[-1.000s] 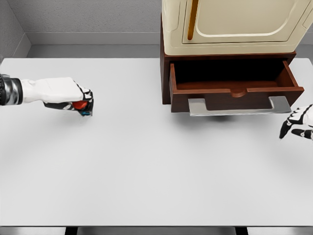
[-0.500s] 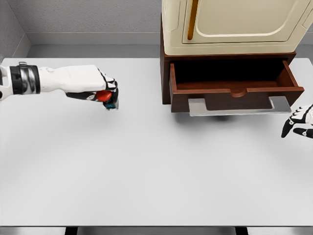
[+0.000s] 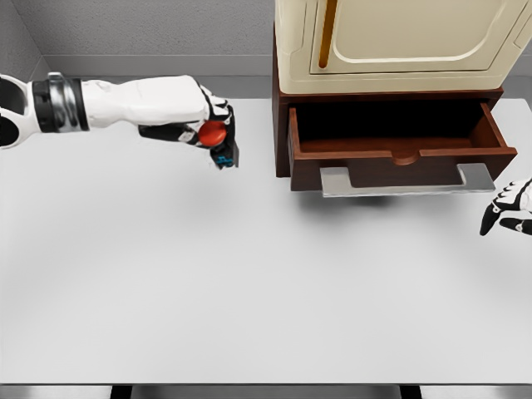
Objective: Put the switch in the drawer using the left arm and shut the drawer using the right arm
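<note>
The flat white bench carries a cream cabinet over an open brown wooden drawer with a grey handle. The white left hand, raised just left of the drawer, clasps the red-buttoned black switch; the right hand rests loosely spread at the right edge

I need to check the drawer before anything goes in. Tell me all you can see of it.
The drawer is dark reddish-brown, wood-like, pulled open toward the camera from a matching base under a cream cabinet. Its front has a curved notch at the middle of the top edge and a flat grey metal handle below. The inside looks empty, though its back is in shadow. Neither hand touches it.
</note>
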Robot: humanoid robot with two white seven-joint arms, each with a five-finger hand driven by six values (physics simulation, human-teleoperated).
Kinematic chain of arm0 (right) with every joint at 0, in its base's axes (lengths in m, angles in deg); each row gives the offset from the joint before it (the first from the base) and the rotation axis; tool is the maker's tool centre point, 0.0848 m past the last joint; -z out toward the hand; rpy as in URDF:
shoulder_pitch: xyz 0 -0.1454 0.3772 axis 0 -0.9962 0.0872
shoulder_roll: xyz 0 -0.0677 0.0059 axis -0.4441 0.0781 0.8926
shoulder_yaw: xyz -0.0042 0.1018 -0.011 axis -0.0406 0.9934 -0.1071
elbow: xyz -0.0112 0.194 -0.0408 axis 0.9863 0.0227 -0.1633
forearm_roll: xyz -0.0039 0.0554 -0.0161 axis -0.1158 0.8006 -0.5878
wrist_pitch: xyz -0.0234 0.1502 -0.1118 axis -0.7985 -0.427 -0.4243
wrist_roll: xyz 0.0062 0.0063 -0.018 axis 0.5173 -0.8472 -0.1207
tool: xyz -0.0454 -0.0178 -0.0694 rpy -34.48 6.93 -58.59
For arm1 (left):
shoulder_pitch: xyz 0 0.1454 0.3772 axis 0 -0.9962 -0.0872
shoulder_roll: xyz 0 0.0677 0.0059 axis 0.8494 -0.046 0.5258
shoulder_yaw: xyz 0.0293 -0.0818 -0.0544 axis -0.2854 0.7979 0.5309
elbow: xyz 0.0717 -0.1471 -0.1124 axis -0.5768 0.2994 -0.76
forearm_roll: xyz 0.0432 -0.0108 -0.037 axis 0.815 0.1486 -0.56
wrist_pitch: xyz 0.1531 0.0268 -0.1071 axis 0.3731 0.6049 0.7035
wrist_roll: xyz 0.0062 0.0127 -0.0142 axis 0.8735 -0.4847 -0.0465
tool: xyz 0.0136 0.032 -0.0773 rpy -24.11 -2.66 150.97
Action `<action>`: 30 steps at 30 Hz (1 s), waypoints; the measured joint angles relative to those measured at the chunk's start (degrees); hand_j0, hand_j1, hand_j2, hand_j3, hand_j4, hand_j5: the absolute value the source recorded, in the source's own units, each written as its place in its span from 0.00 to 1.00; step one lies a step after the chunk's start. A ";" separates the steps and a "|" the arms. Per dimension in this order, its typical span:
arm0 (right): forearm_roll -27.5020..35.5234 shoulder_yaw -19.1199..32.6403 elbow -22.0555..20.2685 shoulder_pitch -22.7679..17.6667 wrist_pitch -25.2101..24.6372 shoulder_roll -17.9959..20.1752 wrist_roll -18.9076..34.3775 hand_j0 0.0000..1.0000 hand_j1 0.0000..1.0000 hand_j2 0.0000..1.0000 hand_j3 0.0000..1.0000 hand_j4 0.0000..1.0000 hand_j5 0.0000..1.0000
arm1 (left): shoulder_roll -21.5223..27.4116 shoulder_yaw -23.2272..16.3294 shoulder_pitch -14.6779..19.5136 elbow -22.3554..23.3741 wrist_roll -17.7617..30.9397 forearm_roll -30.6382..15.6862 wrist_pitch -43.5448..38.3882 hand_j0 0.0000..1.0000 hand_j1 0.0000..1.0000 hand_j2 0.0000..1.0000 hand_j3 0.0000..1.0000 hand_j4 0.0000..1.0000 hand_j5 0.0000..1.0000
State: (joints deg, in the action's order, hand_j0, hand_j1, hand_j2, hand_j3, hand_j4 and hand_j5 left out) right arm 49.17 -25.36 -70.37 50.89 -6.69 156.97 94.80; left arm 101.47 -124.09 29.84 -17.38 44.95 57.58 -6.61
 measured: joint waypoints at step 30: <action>-0.03 -0.12 0.00 -0.35 0.00 0.18 0.00 0.47 0.47 0.47 0.47 0.47 0.47 | -8.73 -0.20 7.56 0.39 0.29 -3.79 -0.01 0.35 0.35 0.35 0.35 0.35 0.35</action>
State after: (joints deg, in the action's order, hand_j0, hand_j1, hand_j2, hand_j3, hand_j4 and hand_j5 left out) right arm 49.14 -25.48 -70.37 50.54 -6.69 157.15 94.80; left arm 92.73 -124.29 37.40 -16.99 45.24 53.79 -6.62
